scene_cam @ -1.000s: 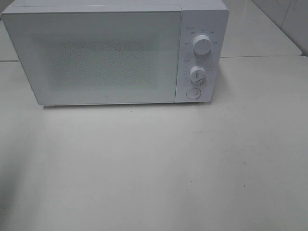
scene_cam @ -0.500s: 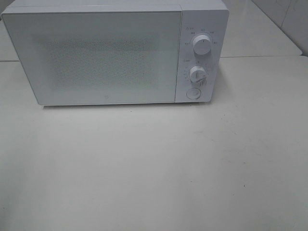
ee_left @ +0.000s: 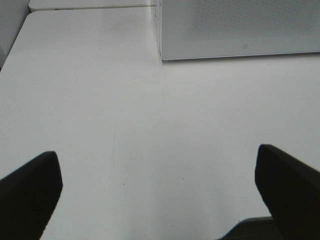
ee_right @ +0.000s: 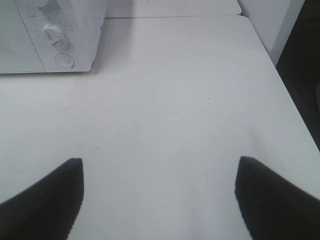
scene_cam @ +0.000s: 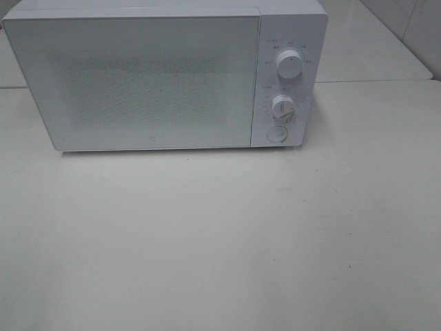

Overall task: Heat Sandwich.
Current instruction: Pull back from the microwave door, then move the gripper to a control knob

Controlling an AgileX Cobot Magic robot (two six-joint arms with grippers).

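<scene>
Scene: a white microwave (scene_cam: 165, 76) stands at the back of a pale table (scene_cam: 220, 241), its door (scene_cam: 138, 83) shut flush beside the control panel

Controls: an upper dial (scene_cam: 289, 63) and a lower dial (scene_cam: 282, 105) sit above a round button (scene_cam: 276, 134) on the oven's right side; their settings are too small to read

Left pincer: the left gripper (ee_left: 157, 167) hangs over bare tabletop, its dark fingers (ee_left: 30, 195) spread wide with nothing between them, facing the oven's front left corner

Right pincer: the right gripper (ee_right: 160, 165) is likewise parted and empty, its fingers (ee_right: 275, 200) well apart, looking across the table towards the lower dial and button

Why so: both arms sit low and back from the oven, outside the high camera's frame, jaws ready; a likely reading is that the space before the oven is left free for the door to swing

Sandwich: not seen in any view; none lies on the table shown, and the door's dotted window gives nothing away, so whether it is inside cannot be told

Sandwich and pincers: neither pincer touches or holds it, and no bearing from either pair of fingers to the bread can be given

Stage: judged from a shut door and empty hands, this is either the very start or the heating itself; the pictures do not settle which
</scene>
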